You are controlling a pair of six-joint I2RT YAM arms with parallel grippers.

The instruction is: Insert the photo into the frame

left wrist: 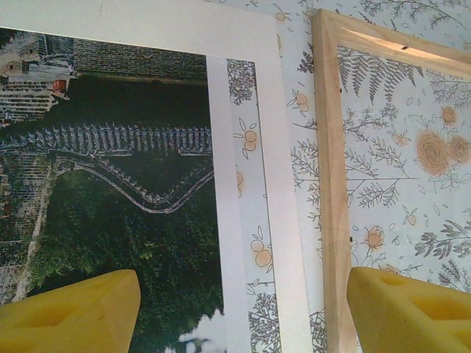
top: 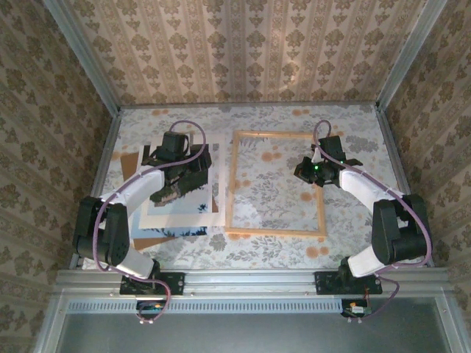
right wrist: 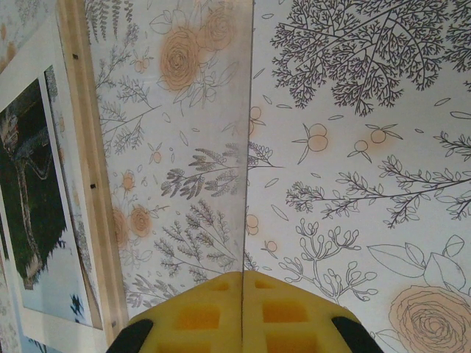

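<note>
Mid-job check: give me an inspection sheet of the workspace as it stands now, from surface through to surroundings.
surface: table covered in floral-print cloth.
job's things: photo lies face up, left of the frame and outside it. The frame lies flat mid-table with cloth showing through it. A brown backing board sits partly under the photo.
clutter: nothing seen.
grippers: left gripper open, hovering over the photo's right edge. Right gripper shut, apparently pinching a thin clear sheet by its edge.
cables: purple cables loop over each arm.
surroundings: wallpapered walls around the table; metal rail along the near edge.
</note>
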